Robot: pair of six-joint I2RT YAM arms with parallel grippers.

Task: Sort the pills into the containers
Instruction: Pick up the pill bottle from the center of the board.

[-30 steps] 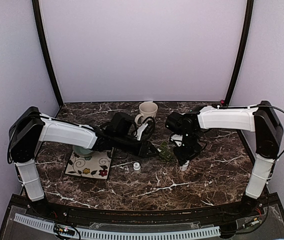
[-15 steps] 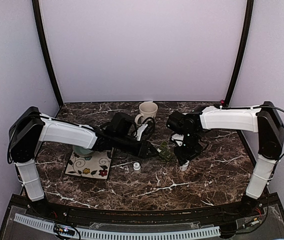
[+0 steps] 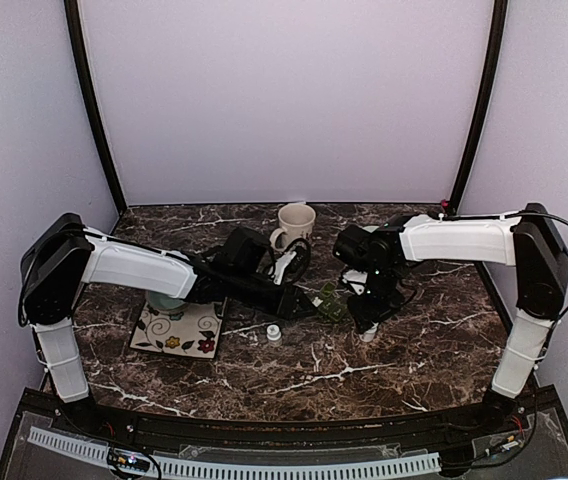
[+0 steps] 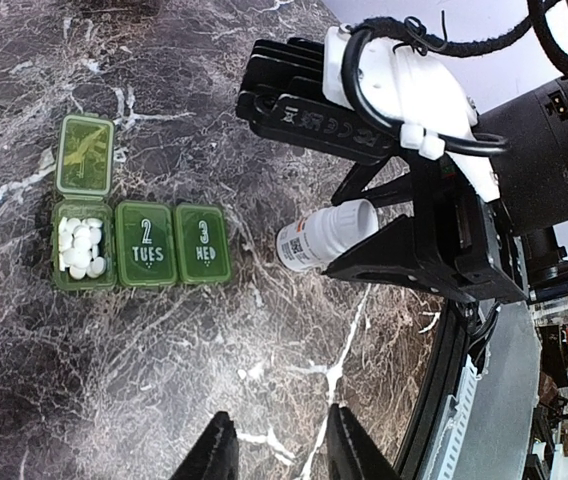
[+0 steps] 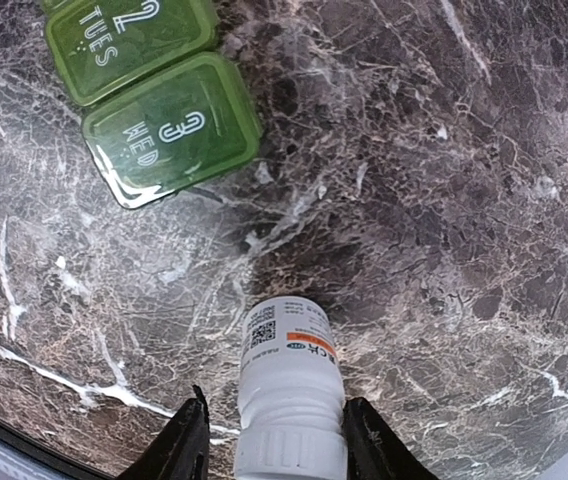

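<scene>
the right fingers (image 5: 186, 445) are closing on the pill bottle (image 5: 289, 390), with the pill box (image 4: 146, 245) lying just ahead and left. the left fingers (image 4: 219, 452) are hovering open, empty.

- Bottle (image 5: 290, 400) sits between the right pincer's (image 5: 276, 445) fingers, on the table (image 5: 444, 200).
- Box (image 5: 154, 90) lies on the table, ahead and left of that pincer.
- Pills (image 4: 81, 248) lie in the box compartment farthest from it.
- Box lies to the right of the left pincer (image 4: 279, 440).
- Cap (image 3: 274, 334) lies before the left pincer; mug (image 3: 294, 222) stands behind both.
</scene>
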